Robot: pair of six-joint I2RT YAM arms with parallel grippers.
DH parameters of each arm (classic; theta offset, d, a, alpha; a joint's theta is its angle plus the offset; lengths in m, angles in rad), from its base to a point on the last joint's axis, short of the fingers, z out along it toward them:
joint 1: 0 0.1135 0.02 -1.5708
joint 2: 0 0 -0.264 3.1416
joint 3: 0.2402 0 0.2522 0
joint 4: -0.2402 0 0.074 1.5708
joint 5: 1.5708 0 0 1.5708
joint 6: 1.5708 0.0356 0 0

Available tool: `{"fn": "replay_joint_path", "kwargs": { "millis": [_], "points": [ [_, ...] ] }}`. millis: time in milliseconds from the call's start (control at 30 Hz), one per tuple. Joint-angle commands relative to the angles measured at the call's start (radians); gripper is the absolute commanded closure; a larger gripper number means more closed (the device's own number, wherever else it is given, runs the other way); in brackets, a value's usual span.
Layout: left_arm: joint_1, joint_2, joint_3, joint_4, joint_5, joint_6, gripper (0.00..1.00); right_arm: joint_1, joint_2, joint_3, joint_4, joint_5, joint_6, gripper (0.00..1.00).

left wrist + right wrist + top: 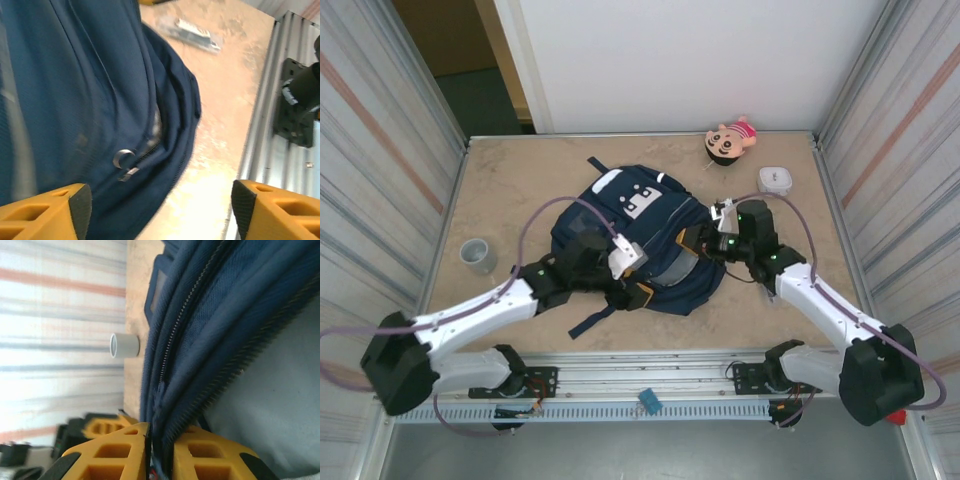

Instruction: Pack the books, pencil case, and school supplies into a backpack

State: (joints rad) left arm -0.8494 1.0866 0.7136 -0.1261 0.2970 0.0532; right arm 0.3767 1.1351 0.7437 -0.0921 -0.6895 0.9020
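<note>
Top external view: a grey cup (477, 255) stands at the left of the table (520, 190), well apart from the backpack (640, 225). The backpack lies mid-table with its white-patched pocket at the far end. The left gripper (638, 278) sits over the backpack's near edge. Left wrist view: its fingers (50, 212) stand wide apart, with blue fabric and a metal zip pull (125, 160) beyond them and nothing gripped. The right gripper (698, 240) is at the backpack's right side. Right wrist view: its jaws are narrow, pinching the fabric edge beside the zip teeth. A doll (730, 140) and a white box (775, 180) lie far right, apart from the backpack.
</note>
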Motion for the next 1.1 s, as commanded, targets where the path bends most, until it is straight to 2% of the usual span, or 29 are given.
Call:
{"fn": "replay_joint_path", "kwargs": {
  "millis": [0, 100, 233, 333, 467, 600, 667, 733, 867, 967, 1067],
  "points": [
    [0.001, -0.077, -0.049, 0.031, -0.173, 0.221, 0.19, -0.022, 0.033, 0.098, -0.2, -0.167, -0.246, 0.84],
    [0.001, -0.064, -0.067, 0.03, -0.248, 0.362, 0.14, -0.038, 0.069, 0.123, -0.215, -0.221, -0.277, 0.85],
    [0.0, 0.04, -0.057, 0.024, -0.261, 0.581, 0.11, -0.053, 0.103, 0.149, -0.216, -0.244, -0.285, 0.86],
    [0.001, 0.111, -0.046, 0.022, -0.317, 0.657, 0.09, -0.053, 0.115, 0.159, -0.207, -0.245, -0.281, 0.87],
    [0.015, 0.18, -0.06, 0.122, -0.419, 0.683, 0.1, -0.055, 0.132, 0.173, -0.203, -0.256, -0.276, 0.87],
    [0.036, 0.219, -0.092, 0.256, -0.384, 0.662, 0.24, -0.056, 0.143, 0.178, -0.192, -0.272, -0.271, 0.87],
    [0.037, 0.243, -0.094, 0.285, -0.359, 0.657, 0.39, -0.056, 0.144, 0.18, -0.189, -0.277, -0.27, 0.88],
    [0.038, 0.252, -0.078, 0.249, -0.331, 0.648, 0.6, -0.058, 0.144, 0.182, -0.189, -0.274, -0.272, 0.88],
    [0.036, 0.198, -0.032, 0.086, -0.18, 0.591, 0.82, -0.078, 0.144, 0.188, -0.221, -0.204, -0.301, 0.88],
    [0.034, 0.133, -0.027, 0.014, -0.081, 0.508, 0.93, -0.099, 0.162, 0.194, -0.217, -0.168, -0.312, 0.88],
    [0.029, 0.078, -0.049, 0.008, -0.012, 0.411, 0.97, -0.104, 0.181, 0.202, -0.174, -0.171, -0.313, 0.88]
  ]
}}
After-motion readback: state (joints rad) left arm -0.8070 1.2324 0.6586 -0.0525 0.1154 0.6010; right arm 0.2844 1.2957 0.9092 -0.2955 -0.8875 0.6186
